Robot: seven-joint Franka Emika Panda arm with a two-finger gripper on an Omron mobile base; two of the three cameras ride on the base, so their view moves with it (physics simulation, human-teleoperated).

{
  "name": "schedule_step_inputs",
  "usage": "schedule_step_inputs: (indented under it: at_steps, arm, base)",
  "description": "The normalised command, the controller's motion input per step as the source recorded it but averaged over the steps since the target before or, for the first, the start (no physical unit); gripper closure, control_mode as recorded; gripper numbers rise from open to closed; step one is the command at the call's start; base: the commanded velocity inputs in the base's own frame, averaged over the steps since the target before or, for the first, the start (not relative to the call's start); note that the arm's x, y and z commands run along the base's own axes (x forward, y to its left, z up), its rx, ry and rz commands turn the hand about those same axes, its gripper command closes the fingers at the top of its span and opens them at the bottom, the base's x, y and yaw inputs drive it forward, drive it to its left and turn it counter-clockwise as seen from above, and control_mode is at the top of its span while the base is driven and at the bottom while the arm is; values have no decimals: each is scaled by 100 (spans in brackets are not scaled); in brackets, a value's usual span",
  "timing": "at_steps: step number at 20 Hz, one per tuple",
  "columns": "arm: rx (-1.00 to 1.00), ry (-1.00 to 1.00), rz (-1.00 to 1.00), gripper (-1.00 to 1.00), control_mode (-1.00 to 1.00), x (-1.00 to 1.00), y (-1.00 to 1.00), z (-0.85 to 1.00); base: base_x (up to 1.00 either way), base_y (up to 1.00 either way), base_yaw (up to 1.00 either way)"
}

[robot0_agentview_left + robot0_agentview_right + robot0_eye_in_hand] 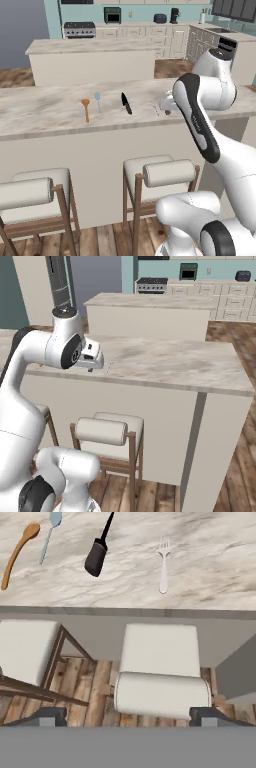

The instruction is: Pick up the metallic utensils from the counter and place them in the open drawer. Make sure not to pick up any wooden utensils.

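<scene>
Flat on the veined marble counter [215, 557]: slim black-handled knife [98, 552]; round-bowled wooden spoon [17, 554].

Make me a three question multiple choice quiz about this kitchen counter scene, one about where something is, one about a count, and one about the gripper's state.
1. Where does the wooden spoon lie among the utensils in the hand view?
A. far left
B. far right
C. in the middle

2. How many utensils lie on the counter?
A. two
B. three
C. four

3. What state is the gripper in?
A. shut on the knife
B. open and holding nothing
C. shut on a fork

Answers:
1 A, it lies left of the pale spoon.
2 C, wooden spoon, pale spoon, knife and a white fork.
3 B, its finger tips stand far apart over the stool, nothing between them.
</scene>
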Motion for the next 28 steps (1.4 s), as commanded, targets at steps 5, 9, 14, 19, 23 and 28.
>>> schedule_step_inputs:
  at_steps: [5, 9, 14, 19, 23, 28]
  arm:
    - [1, -30, 0, -100, -100, 0, 31, 100]
    - [-1, -8, 0, -100, -100, 0, 23, 80]
    - [-1, 9, 0, -100, -100, 32, -2, -21]
    - [0, 15, 0, -100, -100, 45, 0, -51]
    - [0, 7, 0, -100, -100, 44, -3, -69]
    - [0, 2, 0, -100, -100, 36, 0, -41]
  base:
    - [0, 0, 0]
    - [0, 0, 0]
    - [0, 0, 0]
    - [0, 0, 0]
    - [0, 0, 0]
    - [0, 0, 0]
